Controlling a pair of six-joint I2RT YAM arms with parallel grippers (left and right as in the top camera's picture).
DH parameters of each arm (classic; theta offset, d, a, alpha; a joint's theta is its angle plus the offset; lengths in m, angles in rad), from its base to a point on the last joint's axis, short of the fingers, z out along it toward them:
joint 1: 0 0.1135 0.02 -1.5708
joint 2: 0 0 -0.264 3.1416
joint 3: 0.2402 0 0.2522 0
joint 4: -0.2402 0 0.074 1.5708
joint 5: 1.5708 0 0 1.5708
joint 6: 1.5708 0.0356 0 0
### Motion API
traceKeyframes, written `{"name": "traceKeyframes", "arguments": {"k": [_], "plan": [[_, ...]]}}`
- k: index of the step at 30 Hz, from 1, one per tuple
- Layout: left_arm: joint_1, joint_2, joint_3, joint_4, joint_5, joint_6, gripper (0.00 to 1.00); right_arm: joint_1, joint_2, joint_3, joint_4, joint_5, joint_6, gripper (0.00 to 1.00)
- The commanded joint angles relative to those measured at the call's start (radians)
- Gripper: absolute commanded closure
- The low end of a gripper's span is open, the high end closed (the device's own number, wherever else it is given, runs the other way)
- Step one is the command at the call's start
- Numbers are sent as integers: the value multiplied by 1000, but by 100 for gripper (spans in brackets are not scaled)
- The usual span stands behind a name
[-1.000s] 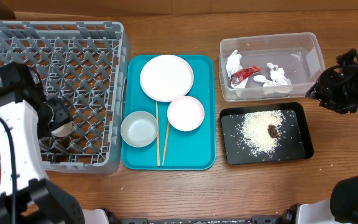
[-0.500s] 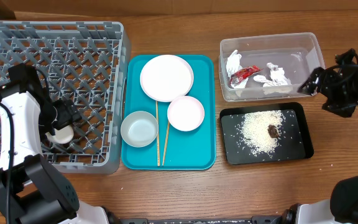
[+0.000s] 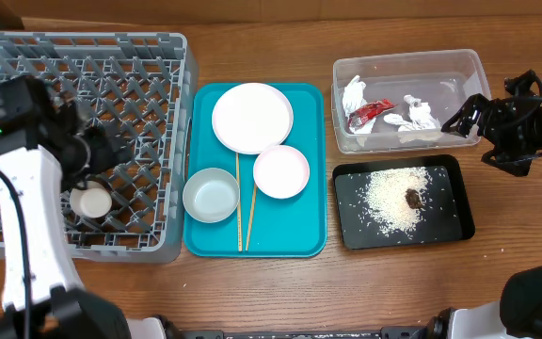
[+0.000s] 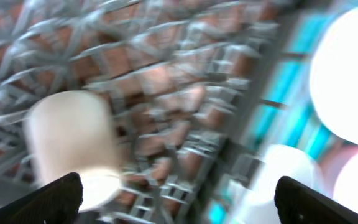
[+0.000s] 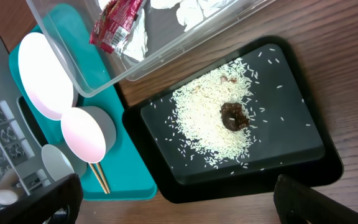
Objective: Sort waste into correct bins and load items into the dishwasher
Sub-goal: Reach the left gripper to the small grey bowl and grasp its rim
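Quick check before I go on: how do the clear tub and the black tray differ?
The clear tub is see-through and deep-walled; the black tray is opaque and shallow. The tub holds crumpled napkins and a red wrapper; the tray holds rice and a brown lump. Both are rectangular with a similar footprint.

Two bowls [image 3: 211, 195], two chopsticks [image 3: 239, 231], one plate [image 3: 252, 118]

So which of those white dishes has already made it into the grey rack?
Only the small cup, resting on the rack. The plate, white bowl and grey bowl all sit on the teal tray.
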Motion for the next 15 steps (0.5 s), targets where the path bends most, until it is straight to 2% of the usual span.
{"name": "traceKeyframes", "arguments": {"k": [1,10,13,15], "plan": [[-109,-77,29,1,89,40,0,1,-9,20,5,-15,0,0],[-414,-44,28,13,88,32,0,1,-9,20,5,-12,-1,0],[-486,10,28,11,72,32,8,1,-9,20,5,-12,-1,0],[-530,56,28,6,56,32,9,1,-9,20,5,-12,-1,0]]}}
